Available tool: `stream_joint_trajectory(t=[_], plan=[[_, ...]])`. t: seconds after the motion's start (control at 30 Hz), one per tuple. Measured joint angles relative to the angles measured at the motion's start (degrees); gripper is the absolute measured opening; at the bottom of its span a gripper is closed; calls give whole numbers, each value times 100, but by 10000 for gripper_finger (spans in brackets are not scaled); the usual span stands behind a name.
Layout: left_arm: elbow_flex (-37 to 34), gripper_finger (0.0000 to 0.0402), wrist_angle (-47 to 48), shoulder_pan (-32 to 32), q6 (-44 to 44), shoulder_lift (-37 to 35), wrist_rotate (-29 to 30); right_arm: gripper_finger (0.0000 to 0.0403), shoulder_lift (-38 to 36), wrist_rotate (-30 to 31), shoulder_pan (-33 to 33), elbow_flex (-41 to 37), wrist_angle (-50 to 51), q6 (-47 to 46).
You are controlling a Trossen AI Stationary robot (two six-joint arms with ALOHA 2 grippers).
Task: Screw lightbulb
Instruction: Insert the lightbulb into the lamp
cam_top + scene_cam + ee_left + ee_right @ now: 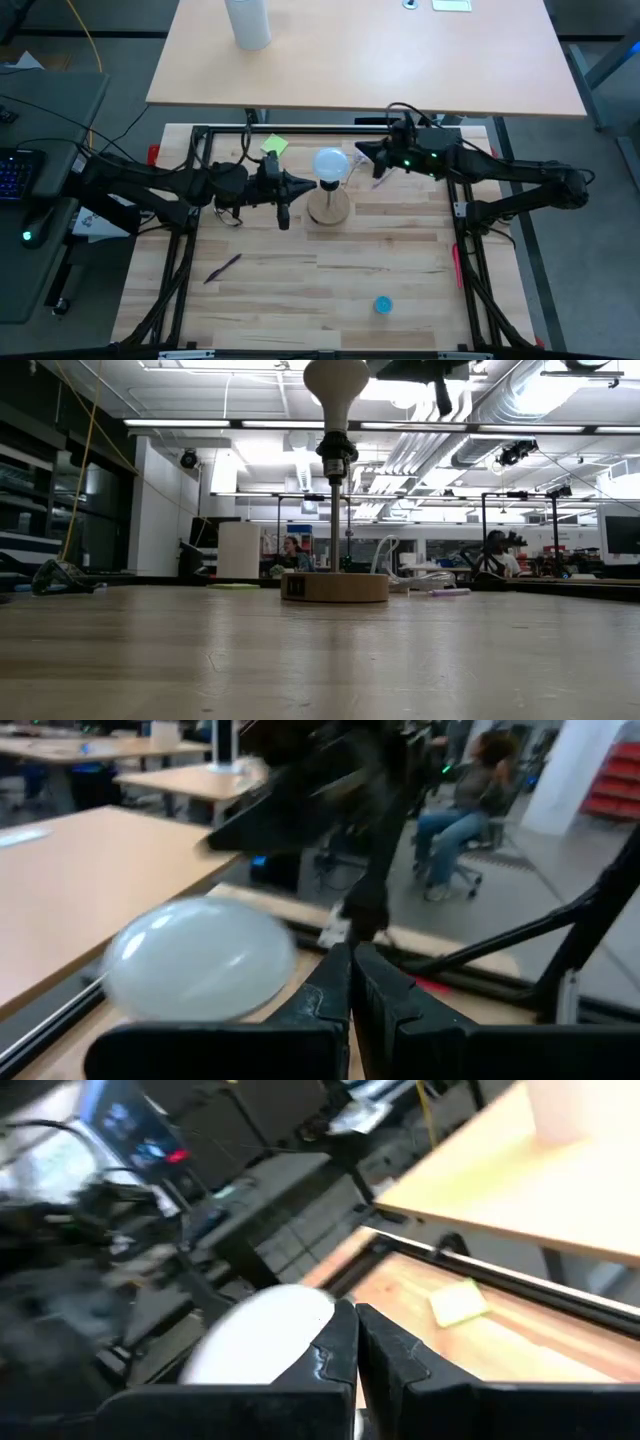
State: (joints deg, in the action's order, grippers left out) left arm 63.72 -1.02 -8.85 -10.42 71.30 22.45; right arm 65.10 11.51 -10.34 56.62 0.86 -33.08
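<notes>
Your white frosted lightbulb (331, 165) upright in the black socket on the round wooden disc base (329, 209), left gripper (308, 185) and right gripper (358, 154) flanking its globe, both closed, holding nothing.

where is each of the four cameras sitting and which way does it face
High view: overhead, facing down on the table; both dark arms flank the white frosted lightbulb on its round wooden disc base.
Low view: at tabletop level, facing the room; bulb in socket, no gripper shows clearly.
Left wrist view: behind the shut left gripper, beside the bulb.
Right wrist view: behind the shut right gripper, also near it.
All four views share the bulb.
</notes>
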Motion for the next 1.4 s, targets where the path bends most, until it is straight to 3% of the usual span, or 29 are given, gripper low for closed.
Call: stream_joint_trajectory(t=[0.4, 1.4], plan=[[0, 0, -203, 31, -47, 398, -29, 0, 872, -889, -516, -2, -1251, -312], [15, 0, -28, 859, 146, 514, 131, 0, 916, -1322, -283, -2, -1232, -553]])
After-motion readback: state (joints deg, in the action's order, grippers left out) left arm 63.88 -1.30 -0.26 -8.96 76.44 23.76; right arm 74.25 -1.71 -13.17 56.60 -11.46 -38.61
